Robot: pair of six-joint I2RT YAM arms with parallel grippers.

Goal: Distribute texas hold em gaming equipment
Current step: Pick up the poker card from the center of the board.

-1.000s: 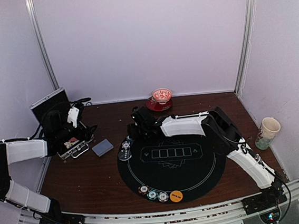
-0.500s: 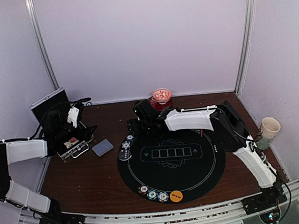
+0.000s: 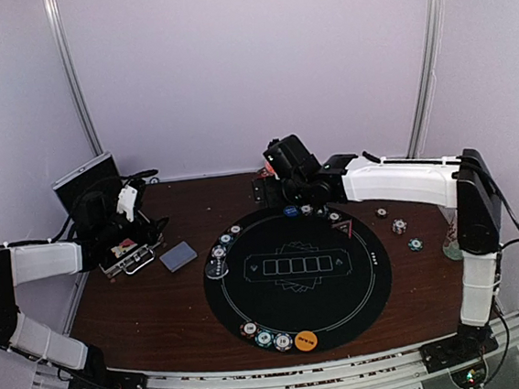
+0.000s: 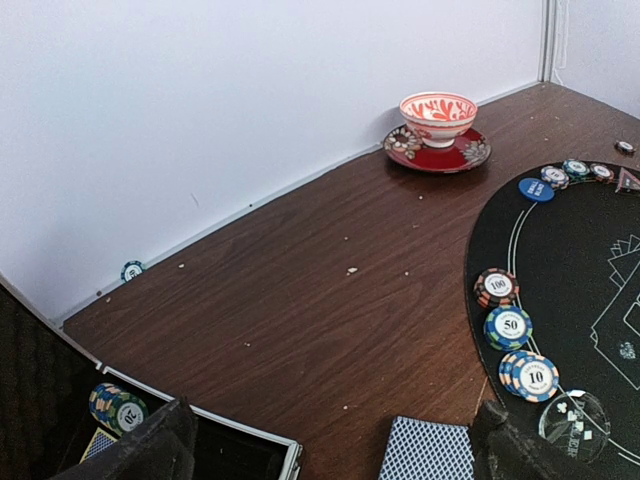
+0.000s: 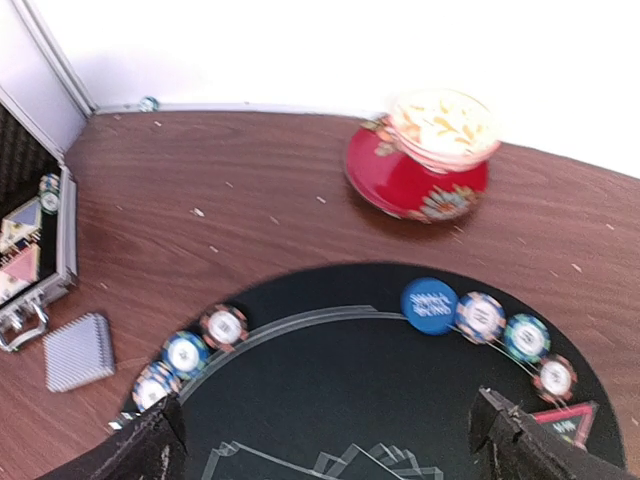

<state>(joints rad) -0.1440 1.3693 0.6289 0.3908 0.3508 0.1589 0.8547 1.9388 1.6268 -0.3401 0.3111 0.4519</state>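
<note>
The right hand (image 5: 328,425) hovers over the far edge of the big round black mat with white lines (image 3: 296,287), its two fingers spread wide with nothing between them. Below its camera a larger blue marker disc (image 5: 430,304) lies on the mat's far rim. To the disc's right runs a curved row of three small round stripe-edged poker chips (image 5: 526,336), ending at a red triangular marker (image 5: 565,420). Just beyond that rim stands the red-and-white bowl (image 5: 443,125) on its red saucer (image 5: 400,185); in the top view the hand hides most of it. Three loose chips (image 3: 398,226) lie scattered on the brown wooden counter (image 3: 152,315) to the right of the mat. The left hand (image 4: 335,415) hangs over the open metal-edged case (image 3: 130,259) at the counter's left side, its fingers also wide apart and empty. A small pile of cased chips (image 4: 115,408) sits inside the case. The grey-blue-backed deck of playing cards (image 3: 178,256) lies flat on the counter between the case and the mat. Along the mat's left rim sit three chip stacks (image 4: 508,327) marked 100, 50 and 10, then a clear round marker disc (image 4: 572,427). On the near rim three near-rim chips (image 3: 264,338) lie in a row beside an orange marker disc (image 3: 306,341). A lone chip (image 4: 132,270) rests against the back wall.
</note>
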